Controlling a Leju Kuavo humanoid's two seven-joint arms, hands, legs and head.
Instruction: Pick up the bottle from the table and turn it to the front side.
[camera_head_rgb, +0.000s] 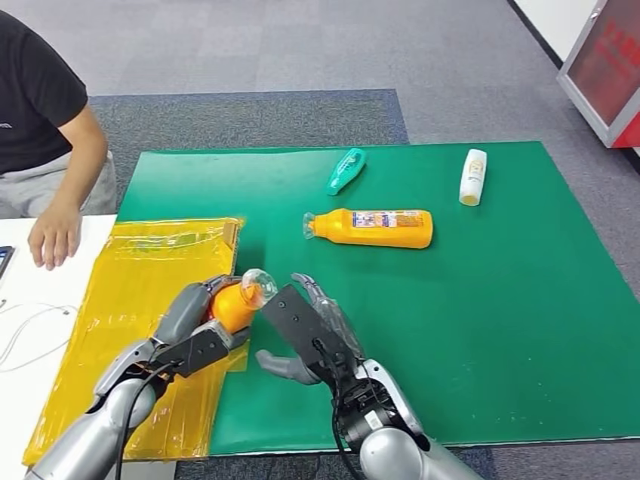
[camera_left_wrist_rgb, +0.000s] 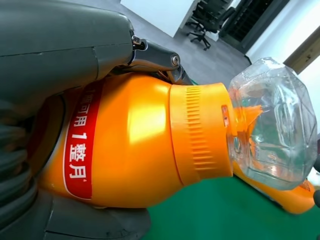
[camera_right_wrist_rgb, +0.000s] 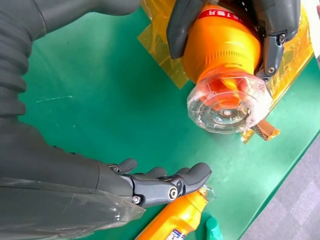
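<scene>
My left hand (camera_head_rgb: 198, 322) grips the orange bottle (camera_head_rgb: 232, 305) around its body, lifted above the edge of the yellow plastic sheet (camera_head_rgb: 143, 290); its clear faceted cap (camera_head_rgb: 257, 287) points toward my right hand (camera_head_rgb: 313, 335). My right hand is released, fingers spread, holding nothing, just beside the cap. Farther out on the green mat (camera_head_rgb: 490, 320) lie a second orange bottle (camera_head_rgb: 373, 227), a green bottle (camera_head_rgb: 346, 170) and a white bottle (camera_head_rgb: 473, 177). A person's hand (camera_head_rgb: 54, 235) rests on the white table (camera_head_rgb: 30, 340).
</scene>
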